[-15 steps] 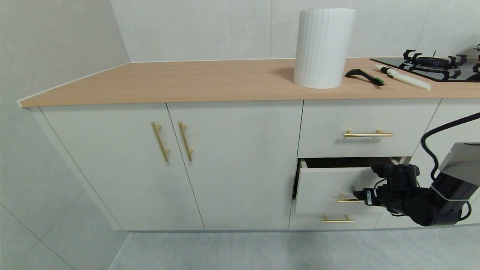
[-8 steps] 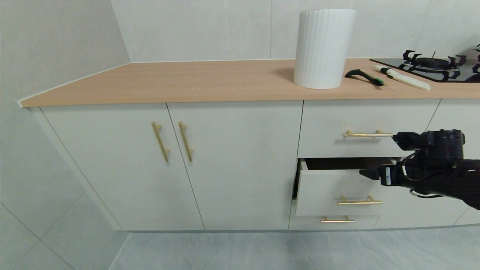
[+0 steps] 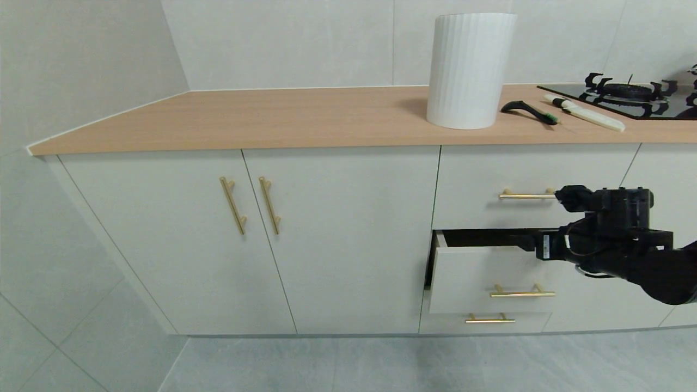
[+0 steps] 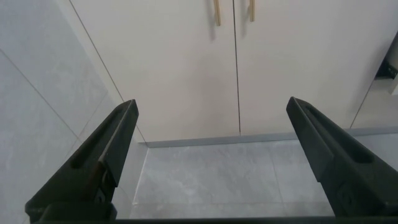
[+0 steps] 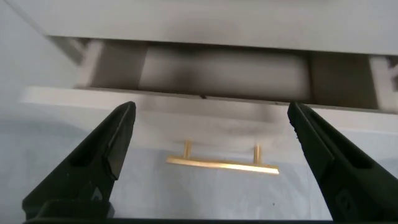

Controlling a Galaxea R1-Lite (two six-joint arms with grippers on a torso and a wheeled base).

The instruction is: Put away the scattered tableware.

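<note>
My right gripper [image 3: 547,220] hangs open in front of the drawer stack, level with the gap above the middle drawer [image 3: 479,269], which is pulled partly out. In the right wrist view the right gripper [image 5: 211,155] holds nothing; beyond it lie the drawer's dark opening [image 5: 224,71] and its gold handle [image 5: 222,164]. On the wooden countertop [image 3: 272,117] lie a black-handled utensil [image 3: 529,111] and a white knife [image 3: 587,115]. My left gripper [image 4: 211,149] is open and empty, low above the floor, facing the cabinet doors [image 4: 233,62].
A tall white ribbed cylinder [image 3: 469,71] stands on the counter beside the utensils. A black gas hob [image 3: 631,97] sits at the far right. The top drawer [image 3: 533,185] and bottom drawer [image 3: 490,320] are closed. Grey tiled floor [image 3: 348,365] lies before the cabinets.
My right gripper has risen from the middle drawer's handle to the level of the drawer's opening, then edged left. The drawer stays pulled out as before.
</note>
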